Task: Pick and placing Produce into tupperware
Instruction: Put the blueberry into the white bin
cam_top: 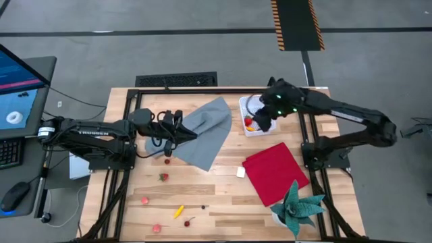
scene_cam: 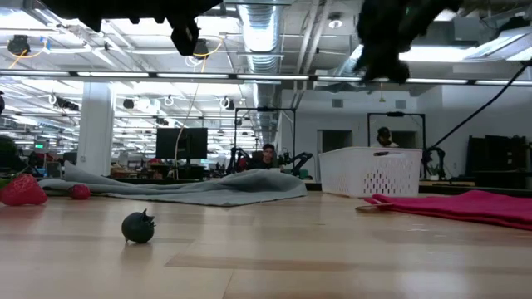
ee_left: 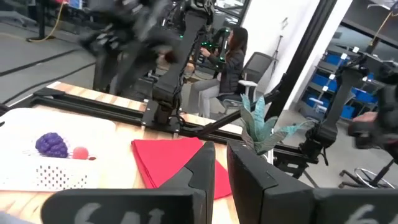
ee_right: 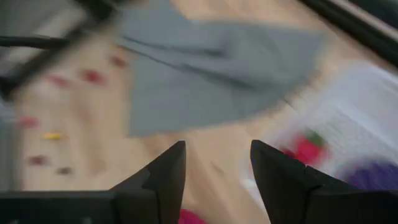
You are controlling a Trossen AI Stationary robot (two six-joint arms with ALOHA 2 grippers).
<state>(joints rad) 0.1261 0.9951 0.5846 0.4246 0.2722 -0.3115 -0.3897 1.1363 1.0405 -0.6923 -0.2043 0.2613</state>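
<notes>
Partly done: grape bunch (ee_left: 51, 144) and red pieces already in tupperware (cam_top: 251, 127) at one o'clock beneath open, empty right gripper (ee_right: 217, 163); left gripper (ee_left: 219, 163) nearly closed, empty; several produce pieces (cam_top: 163, 177) left around seven o'clock.

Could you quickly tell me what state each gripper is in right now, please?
Left gripper: nearly shut, holding nothing, over the grey cloth.
Right gripper: open, empty, beside the small white perforated plastic tub.
</notes>
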